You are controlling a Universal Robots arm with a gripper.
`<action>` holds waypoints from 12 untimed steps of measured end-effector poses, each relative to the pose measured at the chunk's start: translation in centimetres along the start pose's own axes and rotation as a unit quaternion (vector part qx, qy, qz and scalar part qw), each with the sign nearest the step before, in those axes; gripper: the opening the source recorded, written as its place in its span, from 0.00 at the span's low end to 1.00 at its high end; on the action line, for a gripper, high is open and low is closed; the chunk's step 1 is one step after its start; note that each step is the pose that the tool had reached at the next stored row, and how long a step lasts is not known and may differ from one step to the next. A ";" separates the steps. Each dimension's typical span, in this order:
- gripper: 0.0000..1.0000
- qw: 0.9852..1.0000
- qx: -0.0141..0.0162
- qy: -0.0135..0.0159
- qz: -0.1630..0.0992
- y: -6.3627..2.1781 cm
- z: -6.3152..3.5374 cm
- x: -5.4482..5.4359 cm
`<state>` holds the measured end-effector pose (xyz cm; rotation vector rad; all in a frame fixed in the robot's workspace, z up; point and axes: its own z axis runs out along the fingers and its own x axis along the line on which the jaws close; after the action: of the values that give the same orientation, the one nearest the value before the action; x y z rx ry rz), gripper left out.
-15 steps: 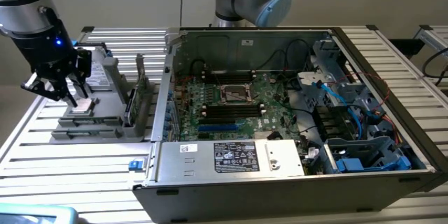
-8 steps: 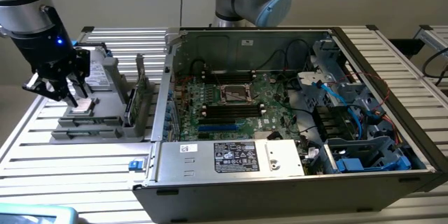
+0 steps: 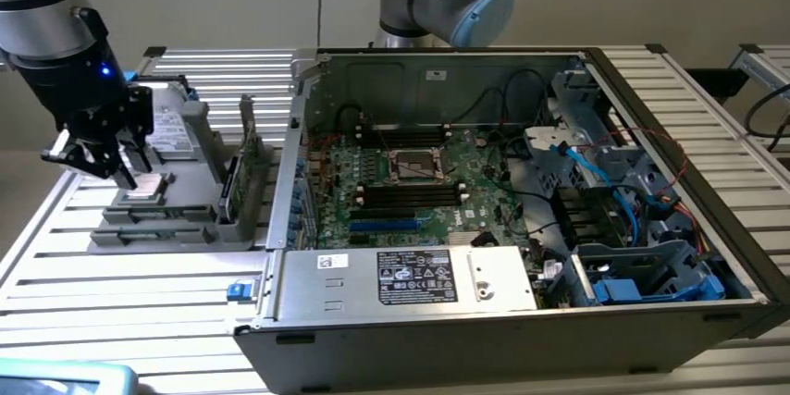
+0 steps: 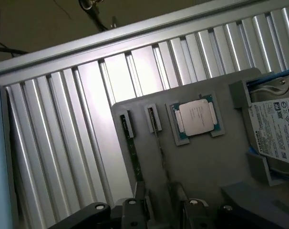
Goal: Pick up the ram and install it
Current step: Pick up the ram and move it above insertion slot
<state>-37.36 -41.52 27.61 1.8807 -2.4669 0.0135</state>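
Hovering fingers (image 3: pixel 117 162) spread over tray (image 3: pixel 173 228); wrist cam: ram (image 4: pixel 133 152) slotted nr CPU (image 4: pixel 196 117).

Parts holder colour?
The holder is plain grey; clearest in the wrist view.

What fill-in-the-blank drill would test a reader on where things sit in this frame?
1. The gripper hangs over the gray holder, to the exterior view's ____ of the computer case.
2. The ram stands on edge in a slot of the ____, not on the motherboard.
3. Between the ram and the hard drive lies a silver-lidded ____.
Missing words: left; holder; processor.
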 end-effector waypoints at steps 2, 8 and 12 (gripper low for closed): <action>0.36 1.000 0.000 0.000 -0.009 0.13 0.01 0.1; 0.36 1.000 0.000 0.001 -0.020 0.48 0.06 0.5; 0.36 1.000 -0.009 0.004 -0.022 0.29 0.45 1.2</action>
<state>-37.96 -42.62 27.21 1.9241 -2.4114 -0.0030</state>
